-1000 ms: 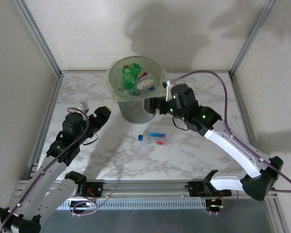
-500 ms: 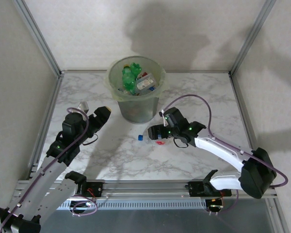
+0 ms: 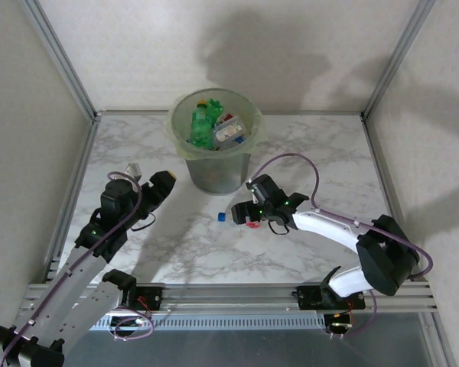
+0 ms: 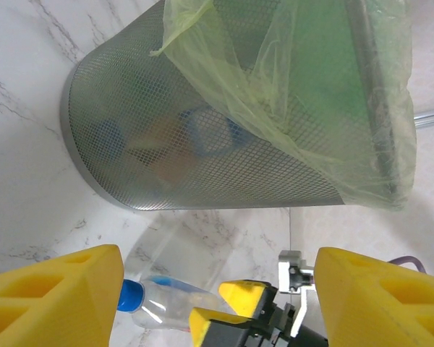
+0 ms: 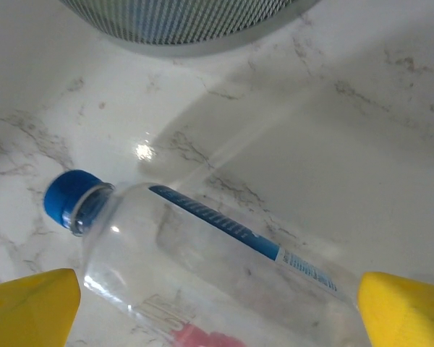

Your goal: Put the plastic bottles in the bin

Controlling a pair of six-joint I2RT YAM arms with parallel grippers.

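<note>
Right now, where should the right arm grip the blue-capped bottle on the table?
Mid-body of the bottle, from above, jaws across its width: it lies flat on the table. They line up nearer its length now, so probably turn the wrist.

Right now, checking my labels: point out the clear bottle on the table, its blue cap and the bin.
clear bottle (image 5: 218, 262), right wrist view, mid-body
blue cap (image 5: 69, 194), right wrist view, cap side
bin (image 3: 213, 176), top external view, mesh wall

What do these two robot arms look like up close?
The left arm and right arm have white links, bulky black joints and a looping purple cable. Their fingers are chunky yellow blocks.
</note>
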